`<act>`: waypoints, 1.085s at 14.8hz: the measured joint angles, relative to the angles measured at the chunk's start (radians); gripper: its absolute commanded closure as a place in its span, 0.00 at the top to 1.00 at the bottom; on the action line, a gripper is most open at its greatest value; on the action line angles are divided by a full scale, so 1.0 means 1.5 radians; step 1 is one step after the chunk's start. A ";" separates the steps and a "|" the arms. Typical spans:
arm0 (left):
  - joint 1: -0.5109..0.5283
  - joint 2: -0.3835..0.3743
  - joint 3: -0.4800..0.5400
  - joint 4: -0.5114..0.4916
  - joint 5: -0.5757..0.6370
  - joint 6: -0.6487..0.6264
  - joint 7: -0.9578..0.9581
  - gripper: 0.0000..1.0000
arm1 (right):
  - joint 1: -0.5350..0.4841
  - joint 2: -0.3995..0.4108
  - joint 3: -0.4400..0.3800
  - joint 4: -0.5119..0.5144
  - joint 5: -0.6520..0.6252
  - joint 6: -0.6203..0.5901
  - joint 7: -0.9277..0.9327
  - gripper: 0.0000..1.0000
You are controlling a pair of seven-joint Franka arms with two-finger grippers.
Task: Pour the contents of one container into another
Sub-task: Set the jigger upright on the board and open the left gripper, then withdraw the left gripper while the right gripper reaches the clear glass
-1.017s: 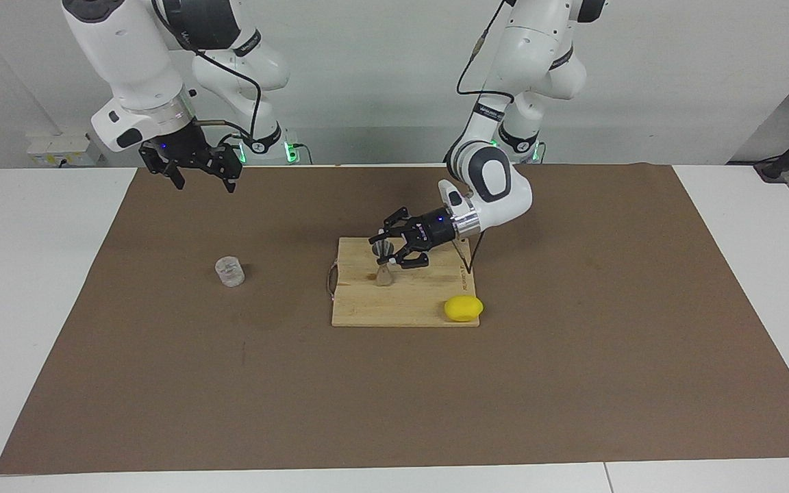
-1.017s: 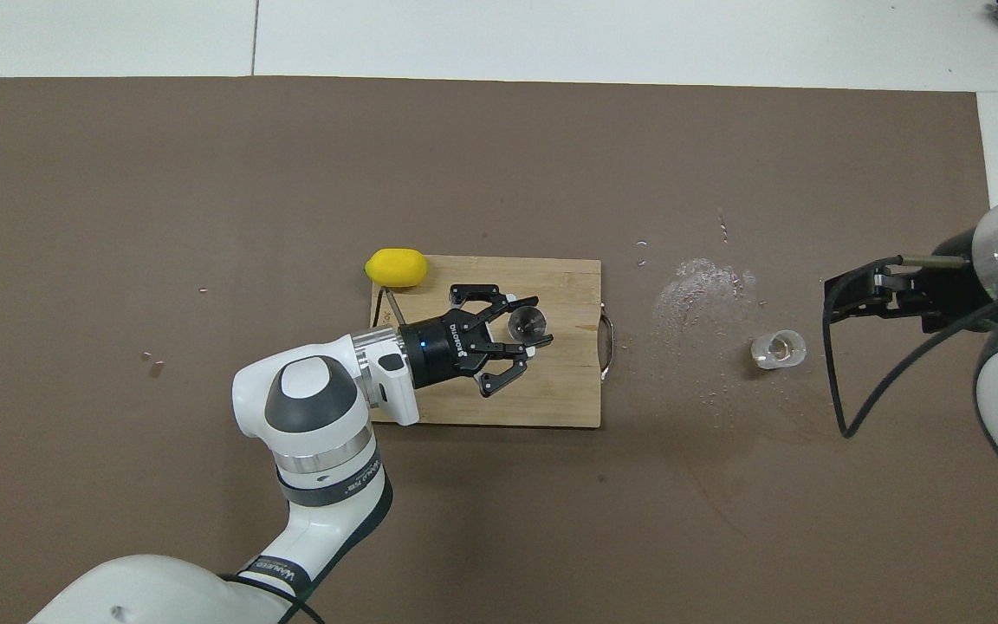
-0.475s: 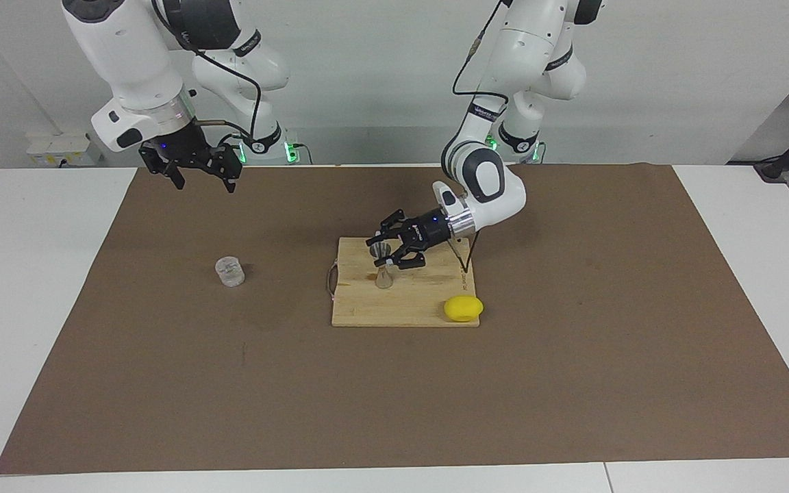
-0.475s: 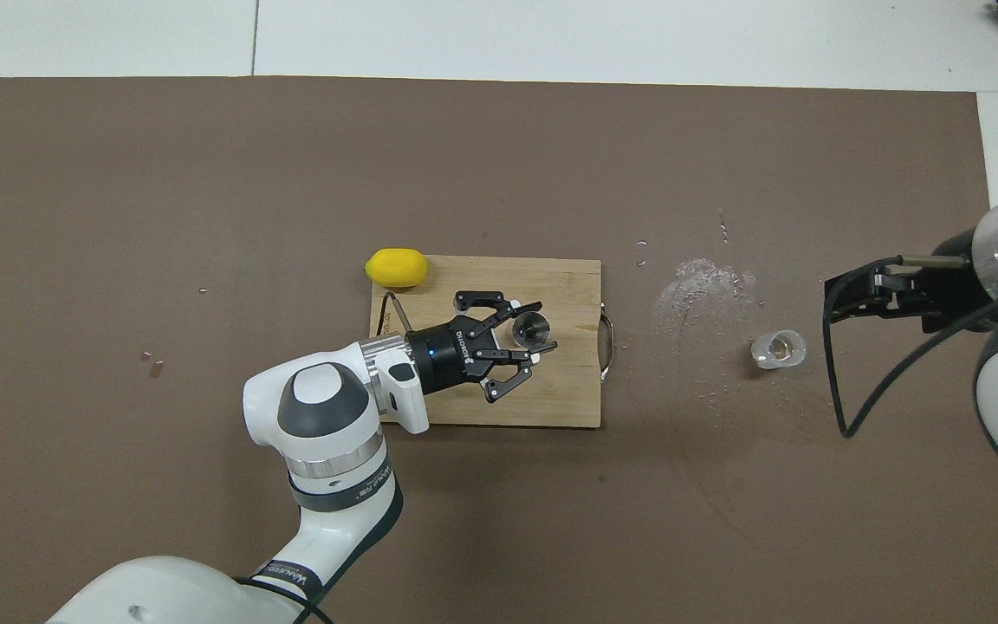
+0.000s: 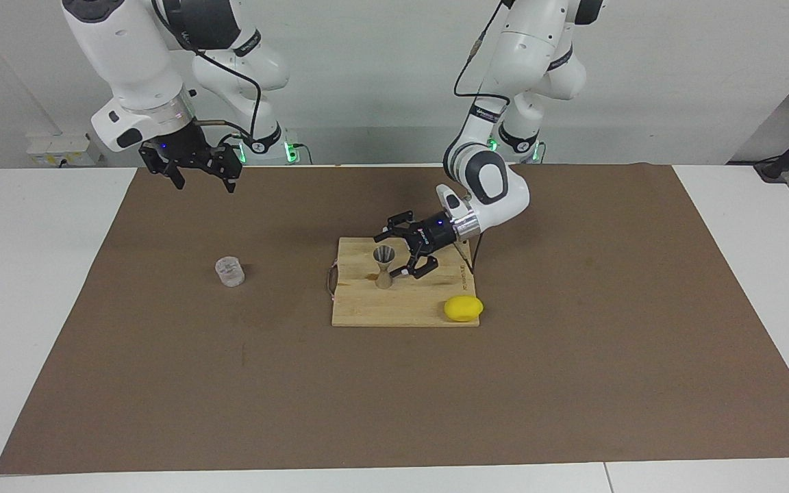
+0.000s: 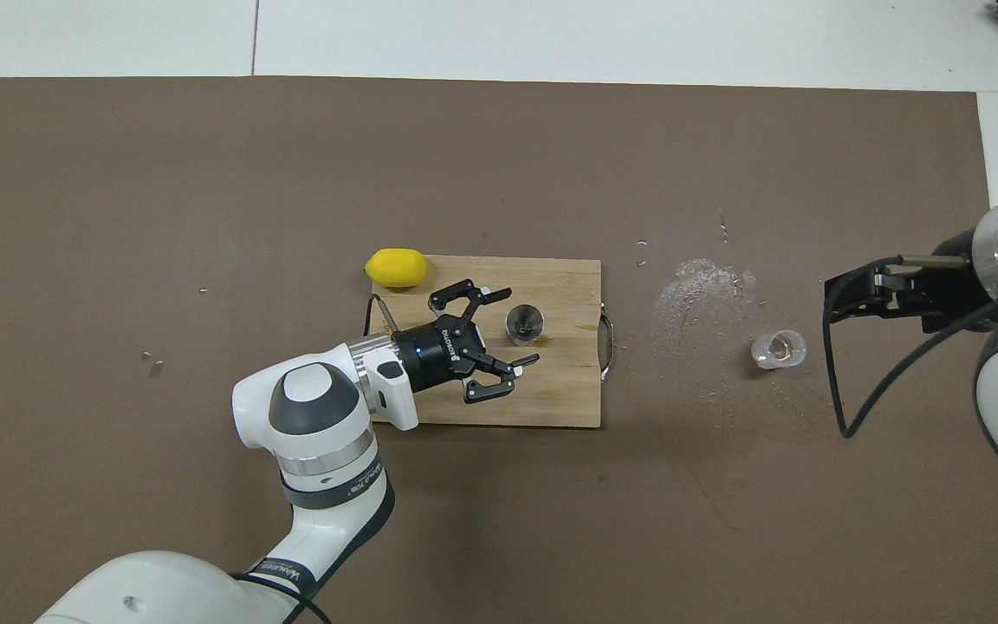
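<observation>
A white table [image 5: 38,226] under brown paper [image 5: 572,383], before a pale wall [image 5: 367,68].

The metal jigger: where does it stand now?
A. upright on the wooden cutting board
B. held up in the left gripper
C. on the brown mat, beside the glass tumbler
A: the metal jigger stands upright on the wooden cutting board, with the open left gripper beside it, not holding it.

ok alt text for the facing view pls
The left gripper, open, sits just beside the upright metal jigger on a wooden cutting board with a lemon. The right gripper waits, raised above the mat; a glass tumbler stands below.
</observation>
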 measured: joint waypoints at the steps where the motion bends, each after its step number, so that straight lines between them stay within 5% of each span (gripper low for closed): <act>1: 0.009 -0.001 0.002 -0.006 0.000 -0.010 0.000 1.00 | 0.000 0.000 0.000 0.000 0.000 0.000 0.000 1.00; 9: 0.122 -0.041 0.006 -0.115 0.121 -0.138 0.009 1.00 | -0.009 0.000 -0.005 -0.001 0.000 -0.003 0.000 0.97; 16: 0.307 -0.066 0.010 -0.140 0.396 -0.271 0.011 1.00 | -0.016 0.000 -0.006 -0.001 0.000 0.022 0.135 0.97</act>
